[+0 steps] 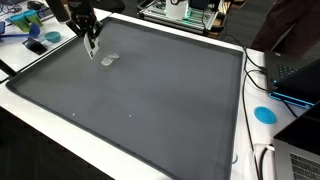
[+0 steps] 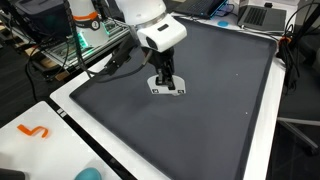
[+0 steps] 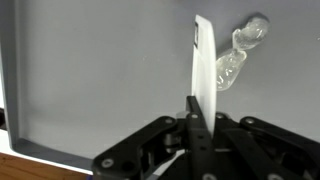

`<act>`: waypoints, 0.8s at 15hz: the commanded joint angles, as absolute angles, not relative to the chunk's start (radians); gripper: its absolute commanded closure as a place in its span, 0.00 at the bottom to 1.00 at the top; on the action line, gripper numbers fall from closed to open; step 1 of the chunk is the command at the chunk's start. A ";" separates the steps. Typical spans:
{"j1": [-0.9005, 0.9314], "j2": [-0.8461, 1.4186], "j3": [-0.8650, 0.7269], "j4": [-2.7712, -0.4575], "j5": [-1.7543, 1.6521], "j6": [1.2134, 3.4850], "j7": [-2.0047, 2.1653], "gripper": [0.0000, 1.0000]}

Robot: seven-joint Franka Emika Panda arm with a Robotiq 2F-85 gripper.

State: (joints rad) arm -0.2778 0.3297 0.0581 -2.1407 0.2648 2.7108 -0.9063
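Observation:
My gripper (image 3: 198, 106) is shut on a flat white plate (image 3: 205, 62) that stands on edge between the fingers and reaches out past the tips. In both exterior views the gripper (image 1: 92, 38) (image 2: 165, 76) hangs low over a dark grey mat (image 1: 150, 100) (image 2: 220, 90), with the plate's end (image 1: 91, 47) close to the mat. A small clear crumpled plastic piece (image 3: 240, 52) (image 1: 108, 60) lies on the mat just beyond and beside the plate. I cannot tell whether the plate touches it.
The mat has a raised dark grey border (image 1: 240, 120). Off the mat stand a laptop (image 1: 296, 75), a blue disc (image 1: 264, 114) and cables. Blue clutter (image 1: 36, 45) lies by the mat. An orange squiggle (image 2: 35, 131) sits on the white table.

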 commanded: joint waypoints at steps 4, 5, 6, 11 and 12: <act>-0.255 0.204 0.047 -2.223 0.264 2.647 -0.830 0.99; -0.251 0.191 0.047 -2.226 0.268 2.619 -0.823 0.99; -0.245 0.180 0.046 -2.227 0.272 2.586 -0.813 0.99; -0.215 0.179 0.033 -2.199 0.274 2.537 -0.827 0.96; -0.210 0.171 0.032 -2.202 0.274 2.532 -0.827 0.96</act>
